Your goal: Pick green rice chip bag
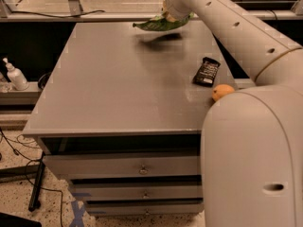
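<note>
The green rice chip bag [158, 24] hangs in the air above the far part of the grey table [118, 84], with its shadow on the tabletop below it. My gripper [171, 14] is at the bag's right end, at the far end of my white arm, and is shut on the bag. The bag is tilted, its left end pointing down and left. The fingers are mostly hidden behind my wrist.
A small black wrapper [207, 71] lies on the table's right side. An orange [222, 92] sits near the right edge, beside my arm's big white body [255, 160]. A white pump bottle [14, 74] stands on a ledge at the left. Drawers are below the tabletop.
</note>
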Controlling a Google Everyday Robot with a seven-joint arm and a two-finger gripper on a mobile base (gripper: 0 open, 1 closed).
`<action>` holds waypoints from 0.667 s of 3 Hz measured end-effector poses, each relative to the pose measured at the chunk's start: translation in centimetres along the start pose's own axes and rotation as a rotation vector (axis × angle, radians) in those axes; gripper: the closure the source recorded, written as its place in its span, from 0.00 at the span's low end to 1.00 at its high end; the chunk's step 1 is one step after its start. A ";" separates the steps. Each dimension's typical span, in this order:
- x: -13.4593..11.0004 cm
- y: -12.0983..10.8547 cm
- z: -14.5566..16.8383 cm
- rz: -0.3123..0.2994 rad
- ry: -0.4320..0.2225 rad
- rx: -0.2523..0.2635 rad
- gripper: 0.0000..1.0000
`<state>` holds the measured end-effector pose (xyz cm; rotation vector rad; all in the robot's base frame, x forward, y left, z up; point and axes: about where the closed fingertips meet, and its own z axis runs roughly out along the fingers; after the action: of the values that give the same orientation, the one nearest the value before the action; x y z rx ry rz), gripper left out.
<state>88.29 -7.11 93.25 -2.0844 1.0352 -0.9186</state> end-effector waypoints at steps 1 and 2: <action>-1.7 0.6 -2.9 0.063 -0.059 0.002 1.00; -3.3 1.6 -5.8 0.124 -0.127 -0.001 1.00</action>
<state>81.49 -6.41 94.22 -2.0256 1.0846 -0.7155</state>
